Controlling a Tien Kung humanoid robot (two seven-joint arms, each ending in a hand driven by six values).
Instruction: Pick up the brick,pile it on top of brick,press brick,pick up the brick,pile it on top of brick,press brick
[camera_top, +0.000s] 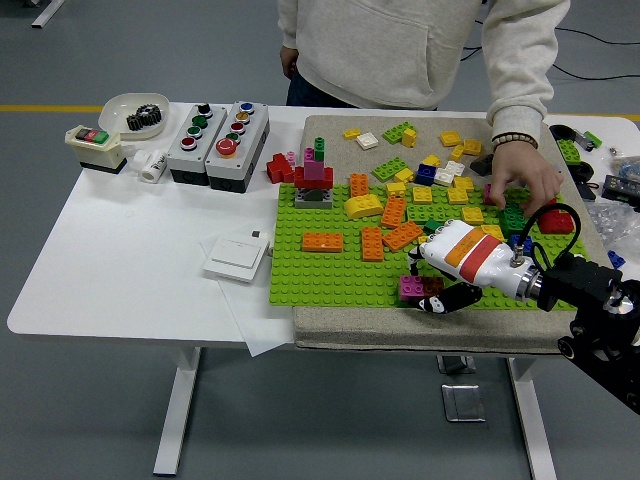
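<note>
A green baseplate (330, 265) lies on a grey mat, with several orange, yellow and green bricks on it. My right hand (437, 290), white with an orange band, comes in from the right. Its black fingers are curled down at a magenta brick (410, 287) on the plate's front part. Whether they grip the brick I cannot tell. A small stack of grey, red, magenta and green bricks (314, 177) stands at the plate's far left. A person's hand (522, 183) rests over loose bricks at the plate's right. My left arm is not in view.
Two button boxes (218, 131), a switch box (92, 146), a white bowl with a black gear (136, 114) and a white wall switch (236, 257) sit on the table's left. Loose bricks (440, 160) lie on the mat's far part.
</note>
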